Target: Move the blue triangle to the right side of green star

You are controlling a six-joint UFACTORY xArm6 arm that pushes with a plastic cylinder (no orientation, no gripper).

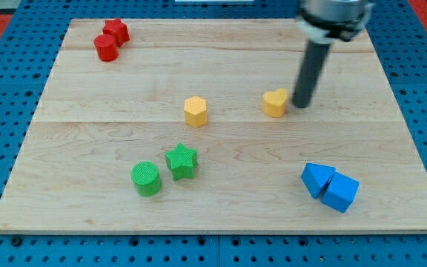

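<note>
my tip (301, 104) is resting just right of the yellow heart (276, 103) (no jaws on this rod); approaching carelessly risks shoving the blue cube (340, 192) alongside the blue triangle (316, 179), missing the green star (181, 161).

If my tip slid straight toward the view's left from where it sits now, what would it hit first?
My tip would almost at once meet the yellow heart-shaped block just to its left; the yellow hexagon block lies further along, though slightly lower.
</note>
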